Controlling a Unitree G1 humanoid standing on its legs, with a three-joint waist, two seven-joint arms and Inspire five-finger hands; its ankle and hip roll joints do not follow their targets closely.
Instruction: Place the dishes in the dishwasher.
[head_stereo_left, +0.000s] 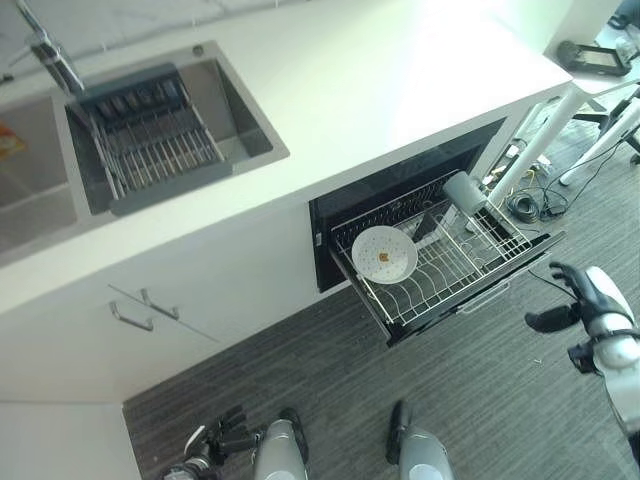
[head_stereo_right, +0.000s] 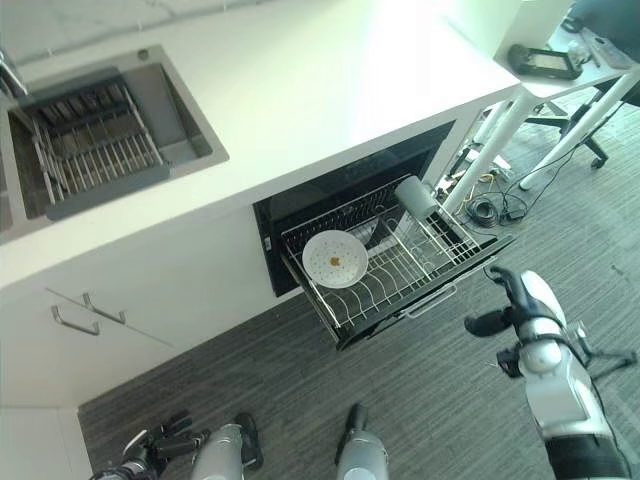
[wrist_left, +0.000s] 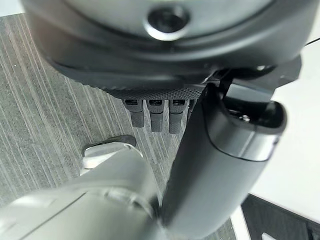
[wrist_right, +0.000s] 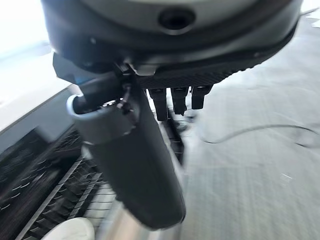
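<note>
The dishwasher's wire rack (head_stereo_left: 470, 285) is pulled out from under the counter. A white plate (head_stereo_left: 384, 254) with a small brown spot stands in its left part, and a pale cup (head_stereo_left: 465, 191) lies tilted at its far right corner. My right hand (head_stereo_left: 575, 300) hangs over the floor just right of the rack's front corner, open and holding nothing. In the right wrist view its fingers (wrist_right: 172, 102) are straight, with the rack and the plate's rim (wrist_right: 70, 231) past them. My left hand (head_stereo_left: 215, 445) hangs low at the lower left, open and empty, fingers (wrist_left: 150, 115) straight.
A sink (head_stereo_left: 240, 110) in the white counter (head_stereo_left: 380, 80) holds a grey drying rack (head_stereo_left: 150, 135), with a faucet (head_stereo_left: 50, 55) behind. Cabinet handles (head_stereo_left: 145, 308) sit below. White table legs (head_stereo_left: 530, 150) and coiled cables (head_stereo_left: 525, 205) lie right of the dishwasher.
</note>
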